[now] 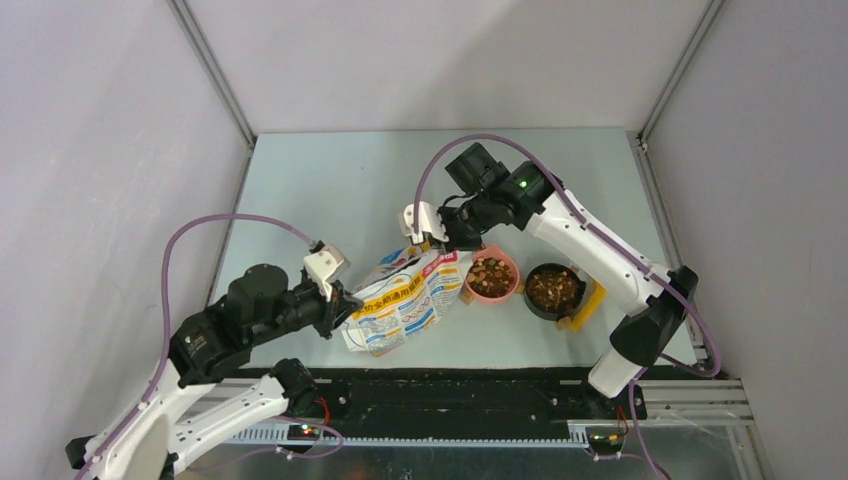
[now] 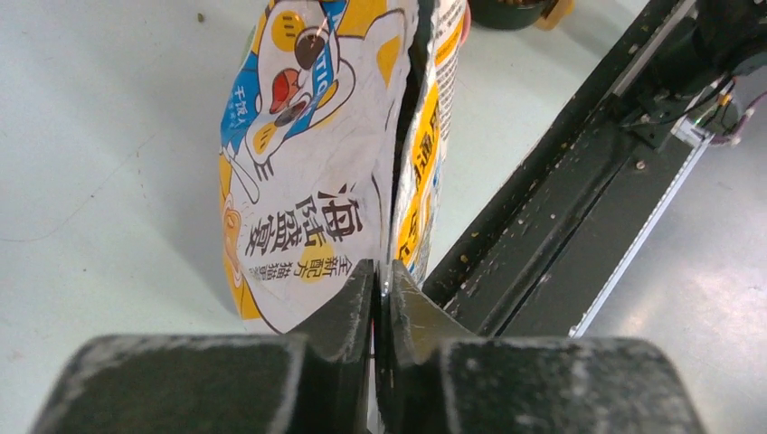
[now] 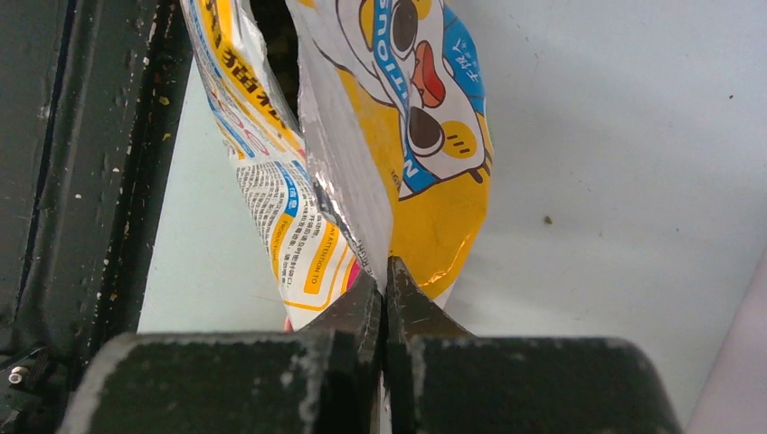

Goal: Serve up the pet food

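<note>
Left gripper (image 2: 382,269) clenched on bag (image 1: 405,298) near-left end; right gripper (image 3: 383,268) clenched on far-right end. Bag just left of pink bowl (image 1: 492,298). Pet food (image 1: 490,273) in pink bowl, also in black bowl (image 1: 529,300) to right. Yellow piece (image 1: 588,305) against black bowl.

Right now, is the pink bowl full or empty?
Full: the pink bowl holds brown kibble across its whole inside.

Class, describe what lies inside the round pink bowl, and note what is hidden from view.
Small brown and tan kibble pellets fill the round pink bowl nearly to its rim. They cover its bottom, so how deep the pile goes, and anything beneath it, cannot be seen.
</note>
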Robot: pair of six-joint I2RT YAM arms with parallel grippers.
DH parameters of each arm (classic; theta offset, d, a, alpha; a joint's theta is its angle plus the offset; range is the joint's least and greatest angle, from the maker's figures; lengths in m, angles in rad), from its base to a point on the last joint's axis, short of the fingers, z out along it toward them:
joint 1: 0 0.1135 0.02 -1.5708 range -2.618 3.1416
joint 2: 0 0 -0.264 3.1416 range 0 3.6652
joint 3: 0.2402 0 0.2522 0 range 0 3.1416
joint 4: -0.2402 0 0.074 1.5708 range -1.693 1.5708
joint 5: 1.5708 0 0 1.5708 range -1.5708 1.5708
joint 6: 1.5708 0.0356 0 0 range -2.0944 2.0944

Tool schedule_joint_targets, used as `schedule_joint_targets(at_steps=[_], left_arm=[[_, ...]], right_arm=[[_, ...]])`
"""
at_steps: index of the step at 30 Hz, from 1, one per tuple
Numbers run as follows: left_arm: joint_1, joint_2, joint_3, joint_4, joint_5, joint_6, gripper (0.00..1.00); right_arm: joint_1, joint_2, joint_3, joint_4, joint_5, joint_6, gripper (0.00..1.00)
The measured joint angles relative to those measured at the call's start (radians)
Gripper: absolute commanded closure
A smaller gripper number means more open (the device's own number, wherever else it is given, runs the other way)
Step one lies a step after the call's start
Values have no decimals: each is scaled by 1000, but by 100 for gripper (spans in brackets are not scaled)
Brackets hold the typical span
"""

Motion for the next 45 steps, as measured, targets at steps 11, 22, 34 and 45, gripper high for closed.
schedule_joint_targets(at_steps=[11,22,34,45], left_arm=[[-5,266,178,110,61,-21,47],[-68,441,204,95,0,19,50],[-268,481,259,9,-327,61,100],[-436,504,248,-29,-661,80,100]], right_arm=[[-8,-89,-127,141,-29,134,100],[-35,-205,-297,336,-30,407,100],[-72,-225,-321,376,-18,554,100],[-124,-346,-439,417,-146,159,74]])
